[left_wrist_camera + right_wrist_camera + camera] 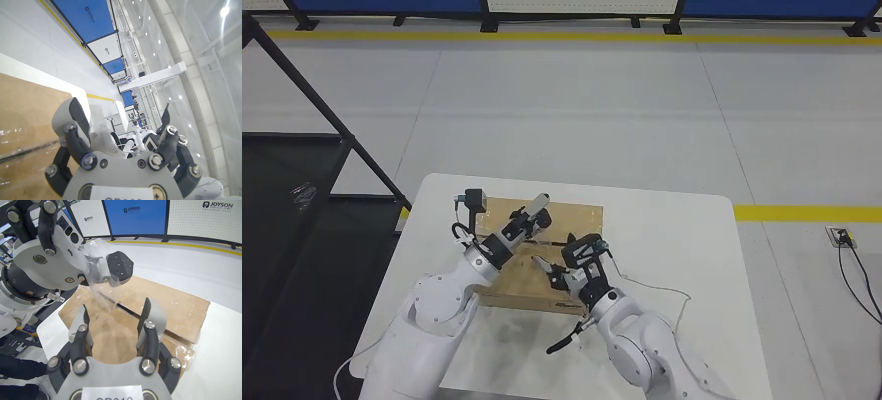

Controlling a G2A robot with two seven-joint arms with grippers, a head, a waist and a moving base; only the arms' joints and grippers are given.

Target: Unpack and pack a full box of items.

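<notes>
A brown cardboard box (577, 225) lies on the white table (682, 260) with its top flaps shut and clear tape along the seam. My left gripper (122, 117) hovers over the box's middle, open, and a crumpled strip of clear tape (100, 130) clings to one finger. The right wrist view shows that strip of tape (98, 279) hanging from the left gripper beside its ribbed pad (119, 266), down toward the seam. My right gripper (116, 315) is open just above the box (170, 306), close to the left gripper, with nothing between its fingers. In the top view the left gripper (535, 212) and right gripper (554, 268) sit over the box.
The box (28, 113) takes up the table's middle, with bare white surface to its right and along the front. A black frame with dark netting (302, 220) stands off the table's left side.
</notes>
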